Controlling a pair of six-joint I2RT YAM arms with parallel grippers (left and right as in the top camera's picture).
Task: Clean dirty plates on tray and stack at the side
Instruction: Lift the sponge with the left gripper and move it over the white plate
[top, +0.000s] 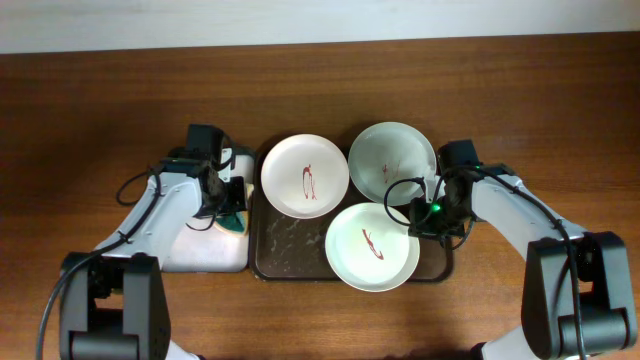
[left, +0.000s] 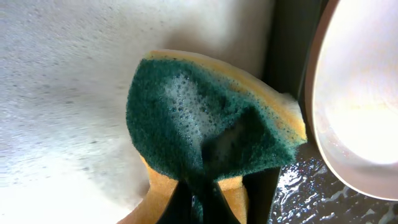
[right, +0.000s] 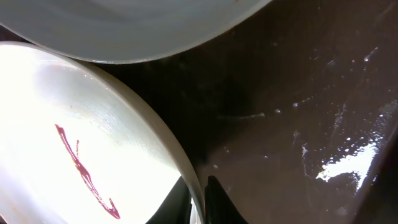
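Three white plates lie on the dark brown tray (top: 290, 248). The left plate (top: 305, 176) and the front plate (top: 372, 246) have red smears. The back right plate (top: 392, 162) looks faintly greenish with a thin smear. My left gripper (top: 230, 203) is shut on a green and yellow sponge (top: 236, 221) at the tray's left edge. In the left wrist view the foamy sponge (left: 211, 130) is pinched between the fingers (left: 208, 202), next to the left plate (left: 360, 112). My right gripper (top: 425, 215) is shut on the front plate's right rim (right: 186, 168), one finger on each side (right: 200, 200).
A smaller white-bottomed tray (top: 205, 248) lies left of the brown tray, under the left arm, and also shows in the left wrist view (left: 62, 93). The brown tray's floor is wet (right: 298, 112). The back right plate's rim (right: 124, 31) overlaps the front plate. Bare wooden table (top: 100, 100) surrounds both trays.
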